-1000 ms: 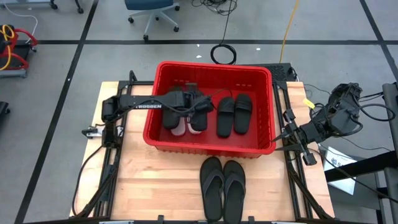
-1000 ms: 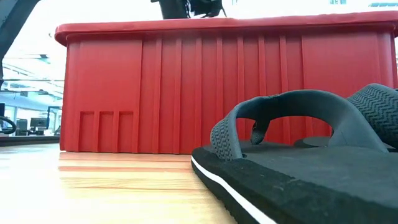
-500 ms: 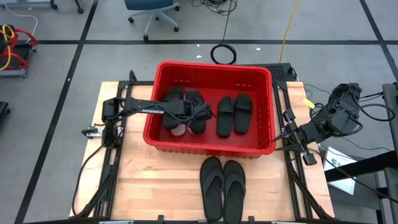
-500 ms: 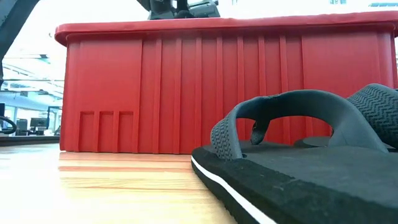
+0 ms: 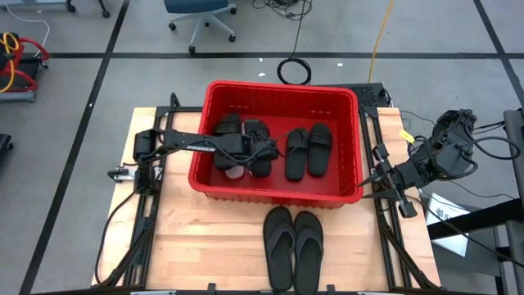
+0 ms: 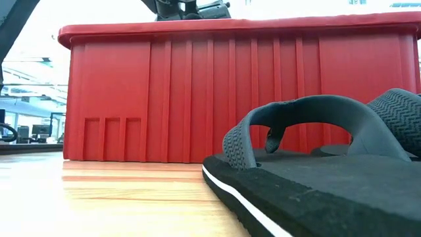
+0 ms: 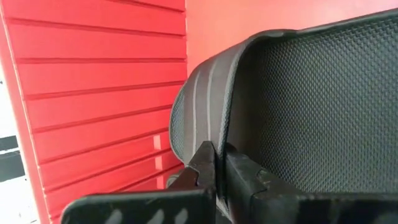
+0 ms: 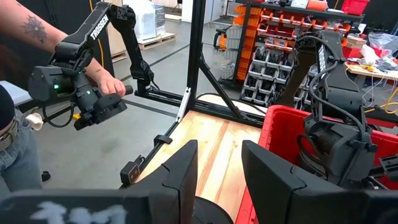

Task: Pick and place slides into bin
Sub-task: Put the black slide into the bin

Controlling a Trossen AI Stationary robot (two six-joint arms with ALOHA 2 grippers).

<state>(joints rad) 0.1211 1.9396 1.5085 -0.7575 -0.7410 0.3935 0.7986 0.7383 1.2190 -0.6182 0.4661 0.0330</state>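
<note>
The left gripper (image 5: 268,150) reaches into the large red plastic slotted bin (image 5: 344,102), jaws clenched on the strap of a black wide-strap slide (image 5: 258,146) near the bin's left wall. Another black wide-strap pair (image 5: 309,151) lies at its middle. A black thong flip-flop pair (image 5: 292,247) rests at the wooden table's (image 5: 205,246) front edge. The right gripper (image 5: 378,174), jaws apart, waits beyond the right edge.

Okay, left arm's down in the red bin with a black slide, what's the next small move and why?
Probably open the left gripper and let go. Its fingers are shut on the strap of a black slide that already sits low inside the bin, over the other slides there, so the carry looks done. The right gripper waits open beside the table.
</note>
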